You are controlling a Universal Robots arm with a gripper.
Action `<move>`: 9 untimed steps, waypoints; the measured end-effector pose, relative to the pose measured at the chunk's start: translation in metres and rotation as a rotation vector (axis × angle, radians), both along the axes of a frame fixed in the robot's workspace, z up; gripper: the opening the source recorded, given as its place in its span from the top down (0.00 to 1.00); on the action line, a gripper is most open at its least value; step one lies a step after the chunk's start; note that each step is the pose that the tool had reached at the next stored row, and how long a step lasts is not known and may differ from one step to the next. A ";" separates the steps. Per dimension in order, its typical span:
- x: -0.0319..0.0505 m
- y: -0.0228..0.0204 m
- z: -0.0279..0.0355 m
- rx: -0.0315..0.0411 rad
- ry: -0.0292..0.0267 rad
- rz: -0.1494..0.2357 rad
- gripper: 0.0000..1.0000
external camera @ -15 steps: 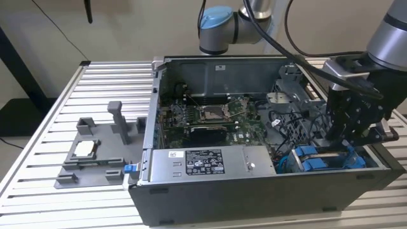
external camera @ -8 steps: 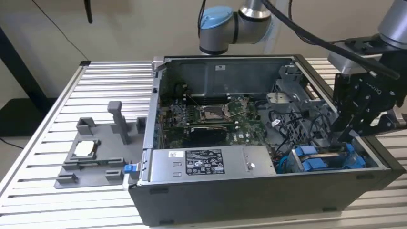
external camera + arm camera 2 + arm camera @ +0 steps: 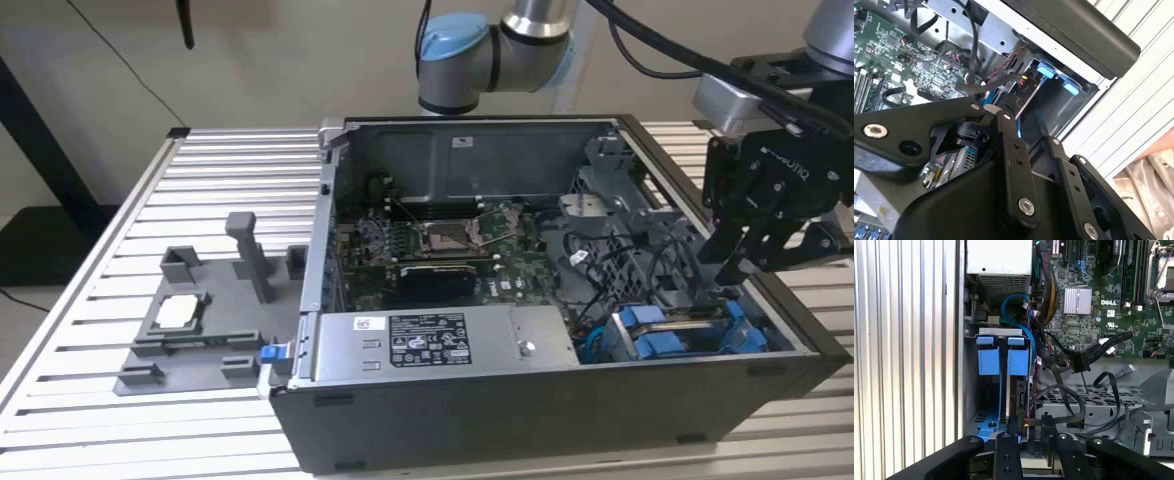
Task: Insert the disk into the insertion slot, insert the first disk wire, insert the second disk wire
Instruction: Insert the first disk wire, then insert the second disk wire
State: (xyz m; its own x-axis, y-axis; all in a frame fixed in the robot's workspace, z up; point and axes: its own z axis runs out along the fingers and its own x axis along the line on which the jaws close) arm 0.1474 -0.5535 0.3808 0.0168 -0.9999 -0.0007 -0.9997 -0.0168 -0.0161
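The disk (image 3: 1019, 390) stands on edge inside the insertion slot (image 3: 999, 332), a grey metal cage at the front corner of the open computer case. Its blue carrier tabs (image 3: 1017, 360) show in the first wrist view. They also appear in the exterior view as blue tabs (image 3: 654, 340). A thin wire with red and yellow strands (image 3: 1027, 423) ends at the disk's edge. A loose black wire with a flat plug (image 3: 1081, 360) lies beside the cage. My gripper (image 3: 738, 268) hangs just above the cage. My gripper (image 3: 1024, 122) is open by a narrow gap, with nothing seen between its fingers (image 3: 1004, 455).
The silver power-supply box (image 3: 427, 335) and the green motherboard (image 3: 454, 245) lie inside the case. A blue cable (image 3: 1011, 310) loops past the cage. A grey fixture tray (image 3: 200, 320) with upright posts stands on the slatted table (image 3: 227, 180) at the exterior view's left.
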 end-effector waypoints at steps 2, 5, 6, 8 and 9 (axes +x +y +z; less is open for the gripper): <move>-0.0067 0.0114 0.0026 0.0003 -0.0041 0.000 0.67; -0.0134 0.0135 0.0055 0.0001 -0.0078 0.000 0.67; -0.0162 0.0139 0.0063 0.0002 -0.0096 0.000 0.67; -0.0222 0.0148 0.0079 0.0001 -0.0140 0.000 0.67; -0.0250 0.0152 0.0089 0.0001 -0.0162 0.000 0.67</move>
